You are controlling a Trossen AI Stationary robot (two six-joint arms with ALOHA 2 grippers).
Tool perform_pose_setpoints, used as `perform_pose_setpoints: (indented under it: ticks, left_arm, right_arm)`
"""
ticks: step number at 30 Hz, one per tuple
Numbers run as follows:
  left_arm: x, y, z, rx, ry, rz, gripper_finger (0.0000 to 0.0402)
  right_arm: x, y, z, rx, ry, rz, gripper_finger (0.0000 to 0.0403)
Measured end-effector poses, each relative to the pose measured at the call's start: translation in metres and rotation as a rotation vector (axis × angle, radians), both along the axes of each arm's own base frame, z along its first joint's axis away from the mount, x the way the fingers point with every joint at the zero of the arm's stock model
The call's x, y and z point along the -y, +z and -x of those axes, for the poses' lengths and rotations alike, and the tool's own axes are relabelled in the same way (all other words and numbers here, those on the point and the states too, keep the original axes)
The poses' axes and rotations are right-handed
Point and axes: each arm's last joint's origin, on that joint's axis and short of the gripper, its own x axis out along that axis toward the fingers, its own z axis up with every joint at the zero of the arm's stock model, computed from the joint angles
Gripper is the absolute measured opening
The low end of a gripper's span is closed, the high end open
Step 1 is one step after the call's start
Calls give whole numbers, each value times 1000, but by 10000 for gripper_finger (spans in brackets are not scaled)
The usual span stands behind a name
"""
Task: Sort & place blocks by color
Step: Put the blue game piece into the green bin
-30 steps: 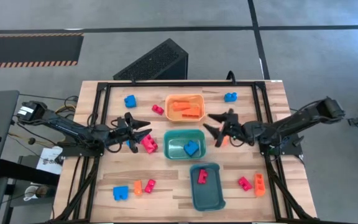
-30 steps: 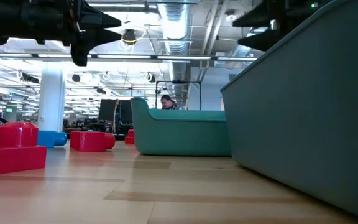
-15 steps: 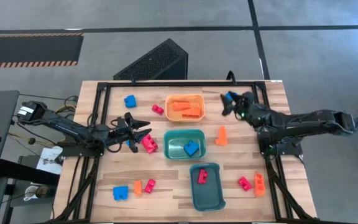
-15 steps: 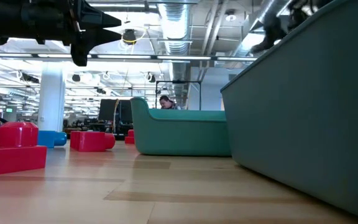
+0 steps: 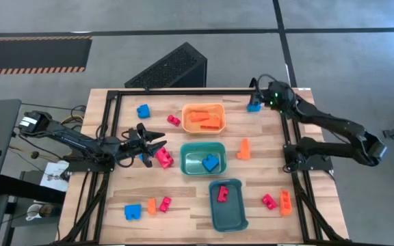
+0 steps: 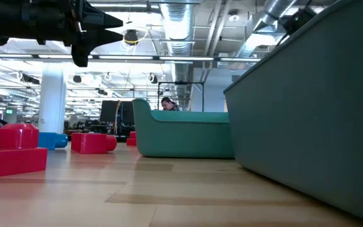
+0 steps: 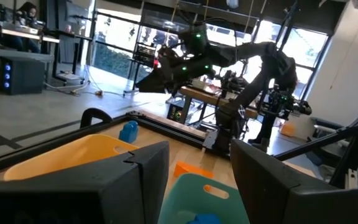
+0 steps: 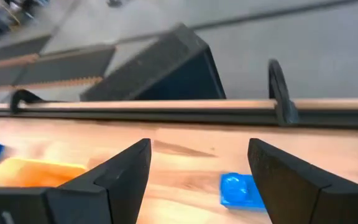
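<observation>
In the high view my left gripper [image 5: 154,143] hovers open just left of a red block [image 5: 164,158] lying on the table beside the green tray [image 5: 202,146]. My right gripper [image 5: 258,96] is open near the far edge, over a blue block [image 5: 254,106]. In the right wrist view that blue block [image 8: 241,190] lies flat on the wood ahead, between the open fingers [image 8: 199,149], apart from both. The left wrist view shows open fingers [image 7: 199,149] facing the trays. An orange block [image 5: 243,149] lies right of the green tray. Other blocks are scattered over the table.
The orange tray [image 5: 204,108] holds orange blocks, the green tray a blue block [image 5: 211,162], the teal tray [image 5: 228,217] a red block [image 5: 222,194]. Loose blocks lie far-left [image 5: 143,111], near-left [image 5: 133,212] and near-right [image 5: 269,201]. A black frame rail [image 8: 166,112] edges the far side.
My right gripper has swung from the table's middle, beside the orange block right of the green tray, toward the far edge and now sits over the blue block there. The orange block stays on the table and is now uncovered. The left arm has kept still.
</observation>
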Motion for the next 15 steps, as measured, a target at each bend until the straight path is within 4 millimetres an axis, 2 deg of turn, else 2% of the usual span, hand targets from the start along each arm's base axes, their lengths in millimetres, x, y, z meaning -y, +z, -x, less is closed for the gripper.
perform_pose_setpoints:
  ticks: [6, 15]
  left_arm:
    - [0, 0, 0, -2, 8, -3, 159]
    - [0, -1, 0, -13, 10, -11, 159]
  right_arm:
    - [25, -17, 1, -77, -29, -149, 290]
    - [48, -36, -16, -235, 35, -238, 292]
